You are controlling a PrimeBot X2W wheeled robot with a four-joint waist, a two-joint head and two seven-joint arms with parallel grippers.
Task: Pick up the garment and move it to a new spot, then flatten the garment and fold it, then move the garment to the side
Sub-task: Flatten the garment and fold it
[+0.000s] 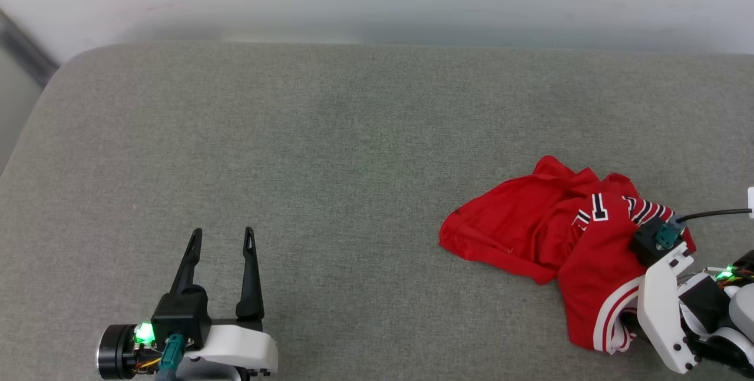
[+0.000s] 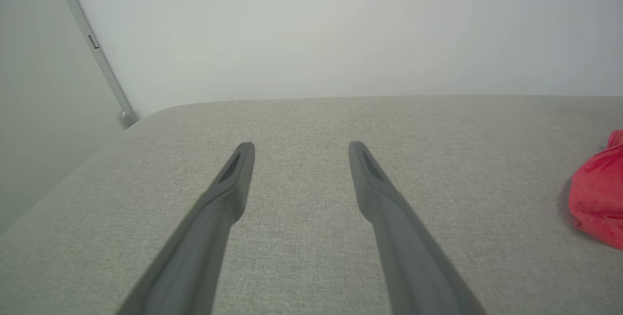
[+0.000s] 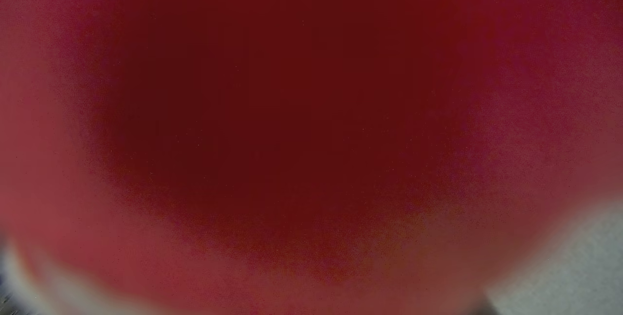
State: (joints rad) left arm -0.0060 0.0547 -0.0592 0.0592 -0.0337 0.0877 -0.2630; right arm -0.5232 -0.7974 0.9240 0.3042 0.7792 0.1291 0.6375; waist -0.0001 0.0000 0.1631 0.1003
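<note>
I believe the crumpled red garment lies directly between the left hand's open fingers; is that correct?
Not quite: the crumpled red garment lies far to the right of the left hand, whose open fingers hold nothing between them; the head view shows it.

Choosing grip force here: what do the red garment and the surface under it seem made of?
The garment: thin, smooth fabric, probably synthetic; it crumples in soft folds. The surface: grey woven cloth, matte, weave showing; probably padded, judging by its rounded corner.

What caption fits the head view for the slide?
Crumpled red garment on grey fabric surface, right arm reaching onto it; left gripper open, apart at lower left.
</note>
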